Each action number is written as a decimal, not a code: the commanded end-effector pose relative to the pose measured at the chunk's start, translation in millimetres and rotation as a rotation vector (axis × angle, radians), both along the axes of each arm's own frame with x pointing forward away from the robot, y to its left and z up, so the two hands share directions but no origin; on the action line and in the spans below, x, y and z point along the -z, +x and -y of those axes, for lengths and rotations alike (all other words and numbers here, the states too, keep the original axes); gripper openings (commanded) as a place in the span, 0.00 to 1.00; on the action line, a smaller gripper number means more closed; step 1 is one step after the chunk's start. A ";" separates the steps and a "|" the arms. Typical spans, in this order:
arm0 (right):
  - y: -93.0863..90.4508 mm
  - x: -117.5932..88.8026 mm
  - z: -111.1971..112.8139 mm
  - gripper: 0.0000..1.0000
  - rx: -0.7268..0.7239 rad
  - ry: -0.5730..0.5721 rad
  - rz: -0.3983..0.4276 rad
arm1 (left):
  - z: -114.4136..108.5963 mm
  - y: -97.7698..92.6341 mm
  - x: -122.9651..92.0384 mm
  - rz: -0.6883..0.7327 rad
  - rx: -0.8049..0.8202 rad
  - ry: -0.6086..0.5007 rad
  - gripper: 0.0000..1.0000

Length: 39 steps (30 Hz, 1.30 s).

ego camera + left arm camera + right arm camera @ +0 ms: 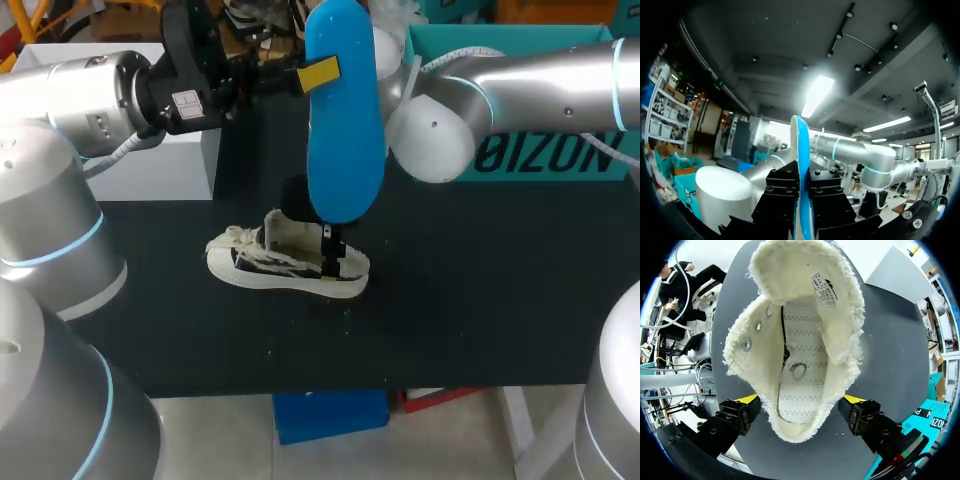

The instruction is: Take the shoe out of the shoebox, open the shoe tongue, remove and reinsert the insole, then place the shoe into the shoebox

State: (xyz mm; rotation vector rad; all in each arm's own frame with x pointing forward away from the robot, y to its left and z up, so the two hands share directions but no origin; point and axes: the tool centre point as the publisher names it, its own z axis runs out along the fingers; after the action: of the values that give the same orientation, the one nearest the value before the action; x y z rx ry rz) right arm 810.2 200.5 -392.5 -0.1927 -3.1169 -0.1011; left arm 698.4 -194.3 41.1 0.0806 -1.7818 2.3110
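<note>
A black cloth-covered table [480, 300] carried a low cream canvas shoe [285, 262] with a dark side stripe and frayed edges, standing upright on its pale rubber sole near the middle, laced toe towards the robot's left. Behind that shoe and off to the left stood a plain white rectangular box [170, 165] at the table's far edge, and behind it to the right, well apart, stood an open teal cardboard shoebox [520, 40] with dark lettering on its front. A few tiny pale flecks [345, 305] lay on the cloth just in front of the shoe.
</note>
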 end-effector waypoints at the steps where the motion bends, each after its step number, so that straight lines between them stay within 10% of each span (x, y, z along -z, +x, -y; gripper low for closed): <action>1: 0.5 0.3 -2.3 1.00 0.001 -0.008 -0.002 | 0.8 -1.1 0.7 0.000 -0.004 0.000 0.00; 14: -0.6 1.4 -1.3 1.00 -0.004 0.008 0.002 | 0.8 -1.1 0.7 0.000 -0.004 0.000 0.00; 39: -5.3 0.1 1.9 1.00 0.044 0.547 0.110 | 0.8 -1.1 0.7 0.000 -0.004 0.000 0.00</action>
State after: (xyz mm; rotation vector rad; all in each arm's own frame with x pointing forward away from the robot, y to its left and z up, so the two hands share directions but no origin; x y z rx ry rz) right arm 809.6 203.7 -388.3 -0.2421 -3.0896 -0.7210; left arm 698.3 -194.2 41.2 0.0812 -1.7823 2.3108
